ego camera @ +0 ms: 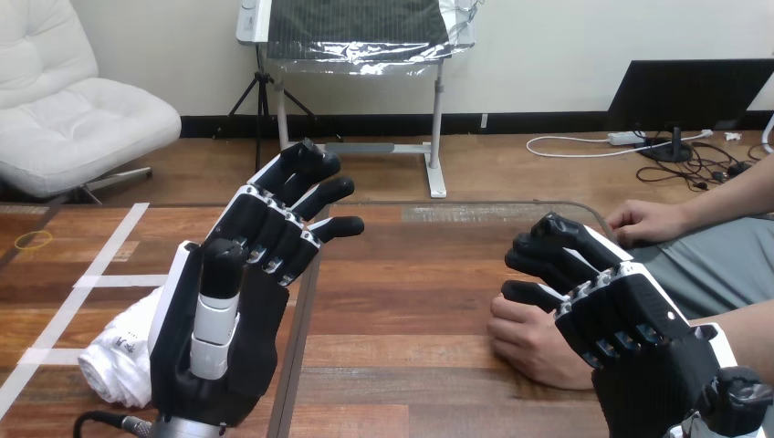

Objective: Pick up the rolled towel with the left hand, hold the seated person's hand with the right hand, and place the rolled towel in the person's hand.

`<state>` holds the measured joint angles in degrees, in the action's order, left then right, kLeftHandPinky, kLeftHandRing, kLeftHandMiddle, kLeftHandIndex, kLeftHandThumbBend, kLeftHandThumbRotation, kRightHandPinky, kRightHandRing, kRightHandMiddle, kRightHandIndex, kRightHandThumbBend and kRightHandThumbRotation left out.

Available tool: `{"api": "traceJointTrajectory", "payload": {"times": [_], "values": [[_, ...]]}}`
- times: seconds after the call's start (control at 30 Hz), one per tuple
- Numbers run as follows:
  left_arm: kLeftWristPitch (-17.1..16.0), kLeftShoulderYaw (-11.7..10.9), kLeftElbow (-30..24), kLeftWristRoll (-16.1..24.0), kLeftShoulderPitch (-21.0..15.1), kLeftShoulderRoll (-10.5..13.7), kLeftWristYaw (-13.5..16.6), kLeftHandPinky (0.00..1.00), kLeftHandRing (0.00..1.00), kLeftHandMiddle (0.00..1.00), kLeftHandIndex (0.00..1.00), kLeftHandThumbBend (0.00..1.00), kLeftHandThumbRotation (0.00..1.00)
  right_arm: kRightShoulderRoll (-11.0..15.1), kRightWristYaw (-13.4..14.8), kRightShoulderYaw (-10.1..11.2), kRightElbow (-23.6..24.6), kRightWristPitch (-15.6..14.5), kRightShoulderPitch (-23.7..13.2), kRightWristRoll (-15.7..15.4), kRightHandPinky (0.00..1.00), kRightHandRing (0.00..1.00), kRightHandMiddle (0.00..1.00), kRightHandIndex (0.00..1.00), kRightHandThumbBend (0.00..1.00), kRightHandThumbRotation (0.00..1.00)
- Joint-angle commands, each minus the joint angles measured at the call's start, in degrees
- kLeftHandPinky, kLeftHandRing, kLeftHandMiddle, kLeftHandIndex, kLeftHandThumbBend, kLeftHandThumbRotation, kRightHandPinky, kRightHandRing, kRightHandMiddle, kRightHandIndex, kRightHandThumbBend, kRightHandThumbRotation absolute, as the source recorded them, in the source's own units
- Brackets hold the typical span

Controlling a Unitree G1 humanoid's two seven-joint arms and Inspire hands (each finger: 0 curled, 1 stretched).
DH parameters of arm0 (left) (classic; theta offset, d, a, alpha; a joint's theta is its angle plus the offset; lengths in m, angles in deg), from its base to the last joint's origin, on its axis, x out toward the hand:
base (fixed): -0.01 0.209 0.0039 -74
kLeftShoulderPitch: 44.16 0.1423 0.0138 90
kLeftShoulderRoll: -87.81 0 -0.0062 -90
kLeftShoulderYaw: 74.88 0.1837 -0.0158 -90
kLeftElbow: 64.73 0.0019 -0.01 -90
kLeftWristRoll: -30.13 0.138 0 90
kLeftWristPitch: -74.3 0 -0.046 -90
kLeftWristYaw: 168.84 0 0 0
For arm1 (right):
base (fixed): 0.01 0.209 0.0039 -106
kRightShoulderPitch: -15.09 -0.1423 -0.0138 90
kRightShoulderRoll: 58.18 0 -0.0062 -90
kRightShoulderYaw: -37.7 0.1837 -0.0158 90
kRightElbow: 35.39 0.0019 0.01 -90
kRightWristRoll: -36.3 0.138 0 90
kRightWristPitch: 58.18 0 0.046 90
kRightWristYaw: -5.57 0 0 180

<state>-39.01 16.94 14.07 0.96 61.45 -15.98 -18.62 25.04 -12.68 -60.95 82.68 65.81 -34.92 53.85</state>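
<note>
The rolled white towel (119, 351) lies on the wooden table (420, 274) at the lower left. My left hand (228, 338) is raised in front of it, open with fingers slightly bent and pointing up and right, and hides the towel's right end. At the lower right my right hand (630, 319) is open with relaxed, slightly bent fingers. It sits over the back of the person's hand (529, 342), which rests on the table. I cannot see any finger curled round that hand.
The person's other hand (646, 222) rests at the table's far right edge. White tape lines (100, 265) cross the table's left part, and a yellow ring (35, 240) lies at the far left. A dark seam (306, 319) runs down the tabletop.
</note>
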Motion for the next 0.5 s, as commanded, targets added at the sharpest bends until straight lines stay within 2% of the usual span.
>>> {"api": "traceJointTrajectory", "payload": {"times": [0.0, 0.47], "values": [[-0.7, 0.0, 0.0, -0.5, -2.4, -1.3, -0.2, 0.7, 0.82, 0.83, 0.81, 0.8, 0.77, 0.1, -0.3, 0.3, 2.1, 0.3, -2.8, -0.1, 0.75, 0.82, 0.81, 0.81, 0.85, 1.0], [-0.4, -0.1, -0.3, -0.5, -2.4, -1.3, 0.2, 0.7, 0.82, 0.83, 0.81, 0.8, 0.76, 0.2, -0.3, 0.4, 2.1, 0.0, -3.0, -0.1, 0.75, 0.81, 0.81, 0.81, 0.85, 1.0]]}}
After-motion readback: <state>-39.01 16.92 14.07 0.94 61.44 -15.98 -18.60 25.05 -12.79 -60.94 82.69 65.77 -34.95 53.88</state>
